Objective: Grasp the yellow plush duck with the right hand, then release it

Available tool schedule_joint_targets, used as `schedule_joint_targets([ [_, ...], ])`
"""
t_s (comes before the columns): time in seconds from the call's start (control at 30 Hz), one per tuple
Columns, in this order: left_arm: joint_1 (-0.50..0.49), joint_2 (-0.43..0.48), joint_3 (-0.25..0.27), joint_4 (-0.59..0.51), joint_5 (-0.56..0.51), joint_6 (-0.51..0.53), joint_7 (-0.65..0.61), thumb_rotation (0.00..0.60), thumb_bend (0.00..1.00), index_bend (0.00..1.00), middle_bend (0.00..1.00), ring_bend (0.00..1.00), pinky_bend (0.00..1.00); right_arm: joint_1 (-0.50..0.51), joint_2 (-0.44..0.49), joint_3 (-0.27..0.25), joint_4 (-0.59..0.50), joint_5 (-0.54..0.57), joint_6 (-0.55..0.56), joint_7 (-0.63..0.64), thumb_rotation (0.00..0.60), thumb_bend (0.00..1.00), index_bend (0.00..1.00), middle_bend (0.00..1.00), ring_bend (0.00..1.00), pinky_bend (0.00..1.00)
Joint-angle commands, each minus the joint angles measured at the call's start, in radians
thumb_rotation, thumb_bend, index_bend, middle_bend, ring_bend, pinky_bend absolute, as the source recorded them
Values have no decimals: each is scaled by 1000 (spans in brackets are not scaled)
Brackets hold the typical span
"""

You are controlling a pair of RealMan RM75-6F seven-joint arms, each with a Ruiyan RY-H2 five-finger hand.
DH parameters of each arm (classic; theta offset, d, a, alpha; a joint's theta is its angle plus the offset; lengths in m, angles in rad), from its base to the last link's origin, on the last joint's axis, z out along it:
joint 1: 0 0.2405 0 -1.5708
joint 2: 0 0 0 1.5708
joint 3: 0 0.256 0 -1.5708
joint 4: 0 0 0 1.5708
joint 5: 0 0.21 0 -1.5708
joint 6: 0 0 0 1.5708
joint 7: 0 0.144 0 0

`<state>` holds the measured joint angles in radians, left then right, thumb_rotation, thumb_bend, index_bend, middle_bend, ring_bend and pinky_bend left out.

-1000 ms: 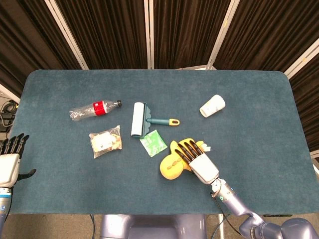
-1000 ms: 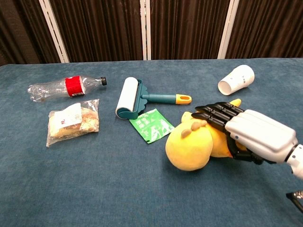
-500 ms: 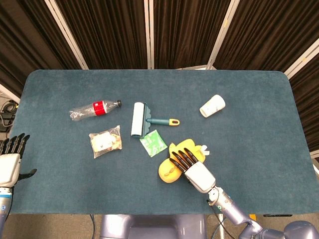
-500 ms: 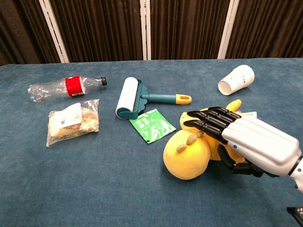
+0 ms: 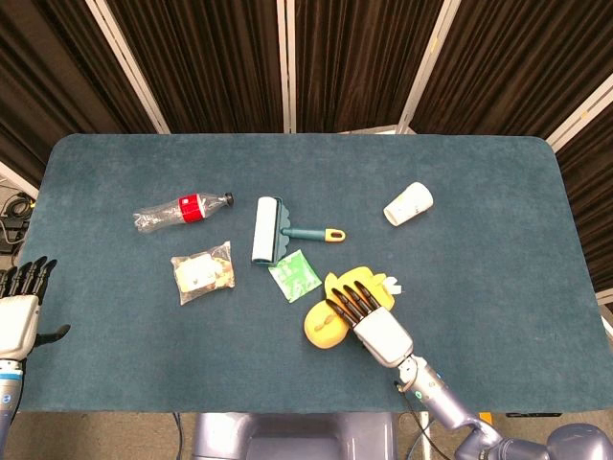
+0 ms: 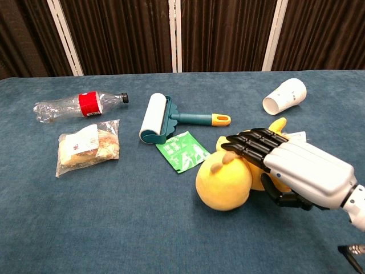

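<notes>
My left hand (image 5: 19, 305) sits at the table's (image 5: 115, 374) near-left edge, fingers straight and apart, holding nothing. Further right lie a plastic bottle (image 6: 77, 105), snack bag (image 6: 86, 146), lint roller (image 6: 161, 119) and green packet (image 6: 183, 150). My right hand (image 6: 285, 162) lies over the yellow plush duck (image 6: 224, 181) at near centre-right, fingers across it; I cannot tell whether it grips. A paper cup (image 6: 285, 96) lies far right.

Green packet (image 6: 183, 151) crowds duck's (image 6: 223, 184) left (perhaps touching), right side open

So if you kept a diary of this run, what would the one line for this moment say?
right robot hand: fingers draped over yellow plush duck, grip unclear | duck: on table | left robot hand: open, idle
</notes>
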<state>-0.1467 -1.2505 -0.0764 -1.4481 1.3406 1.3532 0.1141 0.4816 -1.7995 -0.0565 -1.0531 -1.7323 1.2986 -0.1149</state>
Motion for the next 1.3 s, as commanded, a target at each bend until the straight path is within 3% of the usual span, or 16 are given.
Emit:
schedule_joint_targets([
  [0.03, 0, 0, -1, 0, 0, 1, -1, 600, 103, 0, 0, 0, 0, 6, -10, 17, 24, 20, -19, 0, 600, 1000, 0, 0, 0, 0],
  [0.33, 0, -1, 1, -2, 4, 6, 2, 600, 103, 0, 0, 0, 0, 12, 14, 59, 32, 56, -13, -7, 600, 997, 0, 0, 0, 0],
  [0.6, 1, -1, 3, -5, 7, 9, 4, 600, 103, 0, 0, 0, 0, 12, 43, 66, -6, 60, -4, -24, 600, 996, 0, 0, 0, 0],
  [1.0, 0, -2, 5, -4, 7, 6, 6, 600, 103, 0, 0, 0, 0, -7, 39, 0, -14, 15, 8, -9, 600, 994, 0, 0, 0, 0],
  [1.3, 0, -3, 8, -7, 15, 10, 9, 600, 102, 0, 0, 0, 0, -48, 84, -55, -99, -62, 106, -7, 600, 986, 0, 0, 0, 0],
])
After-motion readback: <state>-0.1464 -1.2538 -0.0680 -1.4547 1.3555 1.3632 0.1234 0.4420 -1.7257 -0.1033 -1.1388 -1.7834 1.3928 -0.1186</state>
